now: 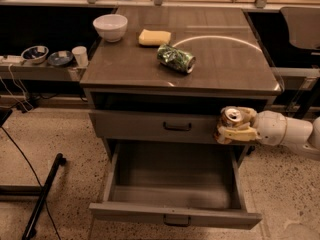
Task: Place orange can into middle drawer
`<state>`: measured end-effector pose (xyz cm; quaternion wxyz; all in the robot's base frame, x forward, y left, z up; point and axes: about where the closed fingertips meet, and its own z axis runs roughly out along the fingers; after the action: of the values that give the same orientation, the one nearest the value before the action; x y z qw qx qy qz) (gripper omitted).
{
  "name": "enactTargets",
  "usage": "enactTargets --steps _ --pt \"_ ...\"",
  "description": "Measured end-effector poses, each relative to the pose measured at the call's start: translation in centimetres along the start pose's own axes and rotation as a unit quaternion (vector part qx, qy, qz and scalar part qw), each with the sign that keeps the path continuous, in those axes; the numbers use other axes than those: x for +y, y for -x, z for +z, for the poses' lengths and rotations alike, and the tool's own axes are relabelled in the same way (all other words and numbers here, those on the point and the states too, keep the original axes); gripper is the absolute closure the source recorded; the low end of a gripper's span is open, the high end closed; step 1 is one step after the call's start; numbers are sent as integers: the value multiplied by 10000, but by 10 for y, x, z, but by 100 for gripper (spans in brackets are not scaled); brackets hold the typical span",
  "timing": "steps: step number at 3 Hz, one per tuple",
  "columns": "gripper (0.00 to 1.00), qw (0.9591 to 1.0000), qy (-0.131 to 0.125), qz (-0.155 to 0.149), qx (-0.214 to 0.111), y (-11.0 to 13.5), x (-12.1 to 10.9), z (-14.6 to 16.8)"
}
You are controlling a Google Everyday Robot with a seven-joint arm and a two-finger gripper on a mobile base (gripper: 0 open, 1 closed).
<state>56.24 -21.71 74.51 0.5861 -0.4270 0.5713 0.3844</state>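
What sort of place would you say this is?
Likely an office kitchenette: cabinet with bowl and sponge, cup on a shelf. The gripper holds the orange can by the closed top drawer's right side.

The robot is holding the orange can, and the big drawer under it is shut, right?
Not quite. The gripper does hold the orange can, at the cabinet's right side, but the middle drawer is open, not shut. The camera view shows it.

White bowl [110, 27], yellow sponge [154, 37] and green can [176, 58] lay on cabinet top [225, 69], top drawer [150, 126] was closed, two dishes [35, 53] and cup [80, 55] stood on left shelf [30, 70], black pole [42, 196] lay on floor [65, 129].
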Motion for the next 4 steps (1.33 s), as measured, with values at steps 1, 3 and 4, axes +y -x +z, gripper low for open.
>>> enactTargets --steps 1,3,4 --pt "100 9995 96 208 204 -25 10 1" --pt "100 9962 413 234 725 -127 83 5" --pt "100 9961 447 238 728 -128 86 7"
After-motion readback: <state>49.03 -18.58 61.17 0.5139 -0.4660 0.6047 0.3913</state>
